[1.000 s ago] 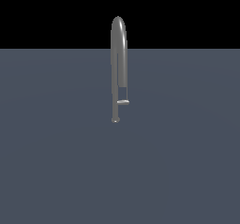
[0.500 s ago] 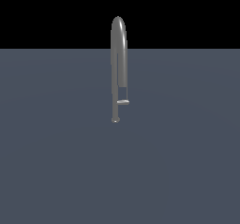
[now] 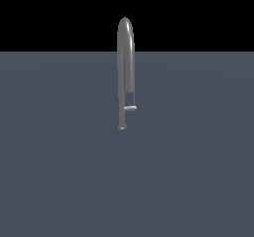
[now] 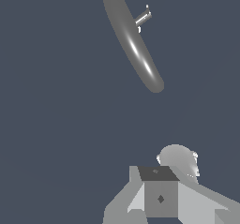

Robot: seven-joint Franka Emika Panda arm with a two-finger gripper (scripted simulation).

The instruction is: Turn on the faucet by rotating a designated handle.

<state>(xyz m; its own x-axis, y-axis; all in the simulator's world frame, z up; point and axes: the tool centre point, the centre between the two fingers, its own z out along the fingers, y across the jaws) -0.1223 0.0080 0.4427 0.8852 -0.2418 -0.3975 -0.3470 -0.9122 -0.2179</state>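
- Faucet [image 3: 125, 72] stands upright on the flat grey surface [image 3: 59, 181], a tall thin grey metal gooseneck seen edge-on in the exterior view, its arched top rising into the black band above the surface.
- Handle [image 3: 130, 108] is a short stubby lever low on the faucet's stem, just above the small round foot, sticking out toward the exterior view's right.
- From my wrist view the faucet [image 4: 132, 40] appears from above as a long slanted grey shape, with the handle [image 4: 143, 18] poking out from its side as a tiny bar with a pale tip.
- My pincer [image 4: 161, 197] shows only as blocky grey parts at the edge of the wrist view, well apart from the faucet; I cannot tell whether its fingers are open or closed, and it holds nothing I can see.
- Nothing has changed over the last second: faucet and handle sit exactly as before, and my arm has not entered the exterior view.
- I judge the task has not yet started; the handle is untouched and I must first approach it.
- No containers are visible anywhere near the faucet.
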